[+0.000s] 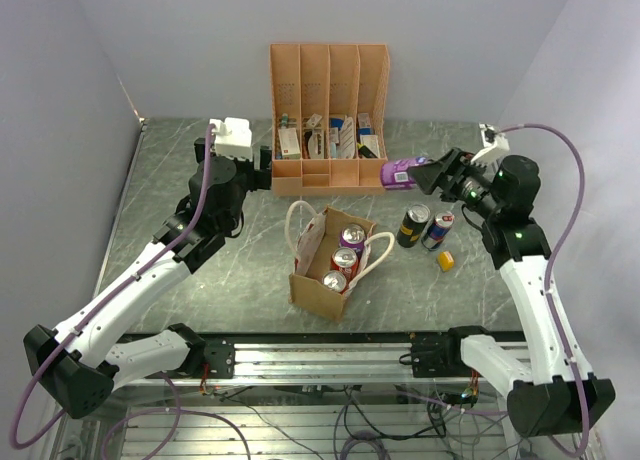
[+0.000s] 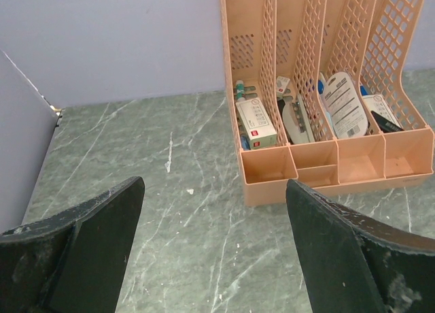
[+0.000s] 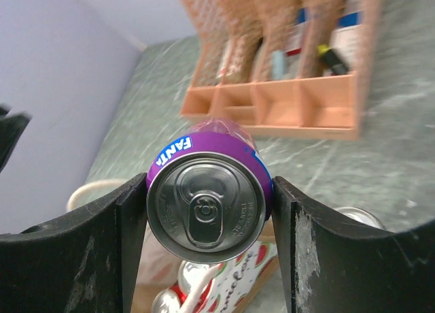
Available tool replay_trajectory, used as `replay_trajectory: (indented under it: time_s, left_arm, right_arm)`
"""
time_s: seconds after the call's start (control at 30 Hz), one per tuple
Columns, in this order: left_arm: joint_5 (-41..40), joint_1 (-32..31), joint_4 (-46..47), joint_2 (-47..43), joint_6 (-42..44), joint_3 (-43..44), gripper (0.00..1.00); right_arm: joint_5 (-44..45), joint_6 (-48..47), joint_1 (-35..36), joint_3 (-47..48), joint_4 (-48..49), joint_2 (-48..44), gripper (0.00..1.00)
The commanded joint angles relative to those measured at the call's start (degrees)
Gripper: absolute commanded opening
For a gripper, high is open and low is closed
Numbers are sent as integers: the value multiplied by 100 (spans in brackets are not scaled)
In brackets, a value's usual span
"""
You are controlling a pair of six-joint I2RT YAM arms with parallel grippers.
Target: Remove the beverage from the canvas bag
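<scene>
The right fingers are clamped on the sides of a purple can, its lid turned back toward the wrist camera. The can therefore lies sideways in the air, right of centre in the top view, just beside the lower right corner of the orange file organizer. It is well clear of the canvas bag, which stands at mid-frame on the tabletop with its rope handles flopped outward. That keeps the mouth open. Three cans stand inside it in a row.

Two more cans stand upright to the right of the bag, near a small yellow object. This looks like the set-down spot, so the held can probably needs turning upright before release.

The right arm rises from the lower right, elbow high, forearm reaching left. The left arm stretches from lower left toward the organizer, and the left fingers are spread wide over bare stone, gripping nothing.
</scene>
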Motion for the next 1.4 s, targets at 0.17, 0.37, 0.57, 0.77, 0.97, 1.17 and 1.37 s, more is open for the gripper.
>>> replay_trajectory:
  time_s: [0.17, 0.37, 0.57, 0.77, 0.97, 1.17, 1.37]
  left_arm:
    - [130, -64, 52, -109, -87, 202, 96]
    - [130, -80, 58, -120, -87, 207, 96]
    - [146, -99, 52, -107, -95, 211, 95]
    - [122, -105, 60, -91, -79, 202, 95]
    - [130, -109, 49, -91, -78, 211, 95]
    - [100, -109, 62, -106, -70, 205, 96]
    - [117, -109, 55, -115, -78, 202, 96]
  right_arm:
    - [4214, -192, -91, 109, -725, -490, 0]
    - [6139, -43, -87, 35, -1277, -68, 0]
    - [6968, 417, -92, -404, -1308, 249, 0]
    - [7487, 986, -93, -412, -1557, 673, 0]
    - [7571, 2354, -91, -59, -2496, 1325, 0]
    - [7383, 3392, -100, -160, -2628, 1402, 0]
    - [7207, 4223, -153, 193, -3113, 1870, 0]
